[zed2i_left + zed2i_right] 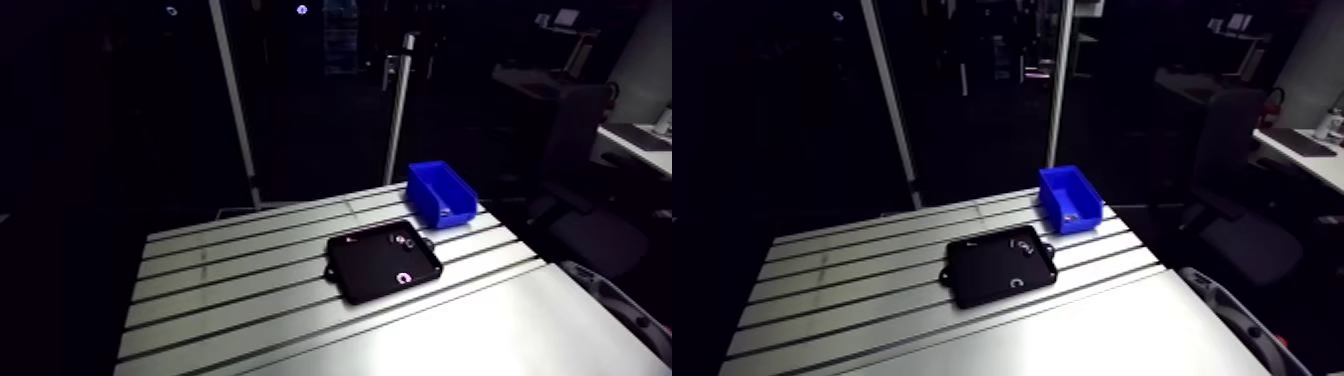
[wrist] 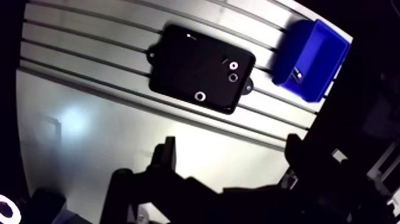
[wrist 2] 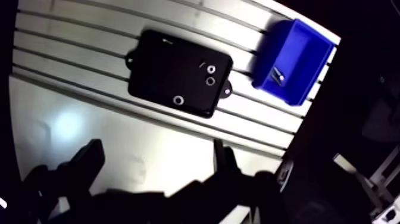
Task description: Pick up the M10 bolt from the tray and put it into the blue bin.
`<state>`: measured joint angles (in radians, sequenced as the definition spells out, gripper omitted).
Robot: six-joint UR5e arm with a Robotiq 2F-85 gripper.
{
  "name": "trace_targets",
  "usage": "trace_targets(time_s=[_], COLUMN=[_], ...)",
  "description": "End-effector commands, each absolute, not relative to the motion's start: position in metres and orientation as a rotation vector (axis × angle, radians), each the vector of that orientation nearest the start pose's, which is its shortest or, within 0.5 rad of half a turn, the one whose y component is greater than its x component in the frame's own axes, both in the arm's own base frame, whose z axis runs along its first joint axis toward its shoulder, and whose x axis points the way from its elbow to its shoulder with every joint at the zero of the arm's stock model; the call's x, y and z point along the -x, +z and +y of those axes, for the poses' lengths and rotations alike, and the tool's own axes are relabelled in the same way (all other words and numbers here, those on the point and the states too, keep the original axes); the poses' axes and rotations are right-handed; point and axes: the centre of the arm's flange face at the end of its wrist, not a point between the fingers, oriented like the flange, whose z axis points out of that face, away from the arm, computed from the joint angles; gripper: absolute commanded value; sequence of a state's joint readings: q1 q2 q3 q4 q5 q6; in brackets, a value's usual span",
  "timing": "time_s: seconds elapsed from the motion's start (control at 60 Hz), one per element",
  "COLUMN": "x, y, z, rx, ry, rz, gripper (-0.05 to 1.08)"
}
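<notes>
My fingers [image 2: 168,156] stand wide apart with nothing between them, above the slotted aluminium tabletop [image 2: 71,119]. The small silvery M10 bolt [image 3: 277,74] lies inside the blue plastic bin [image 3: 294,50]. Just beside it, the flat black tray [image 2: 178,65] holds three small pale rings [image 2: 200,96].

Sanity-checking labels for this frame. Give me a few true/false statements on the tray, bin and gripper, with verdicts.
1. The blue bin stands beside the black tray on the table. True.
2. The gripper is shut on a bolt. False: its fingers are apart with nothing between them.
3. A small metallic part lies in the blue bin. True.
4. The black tray is empty. False: a few small ring-shaped parts lie in it.
</notes>
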<state>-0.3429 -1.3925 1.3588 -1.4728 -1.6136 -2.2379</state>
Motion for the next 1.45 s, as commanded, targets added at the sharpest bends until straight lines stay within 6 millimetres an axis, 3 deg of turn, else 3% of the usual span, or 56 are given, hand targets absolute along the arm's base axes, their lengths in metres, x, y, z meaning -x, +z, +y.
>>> trace_targets(time_s=[0.017, 0.367, 1.45], x=[0.5423, 0.5388, 0.5393], y=[0.5281, 0.5331, 0.5255], z=[0.0487, 0.0481, 0.0436], rx=[-0.022, -0.122, -0.091], ry=[0.037, 0.046, 0.053], rz=[3.108, 3.117, 3.116], gripper=[0.01, 0.01, 0.01])
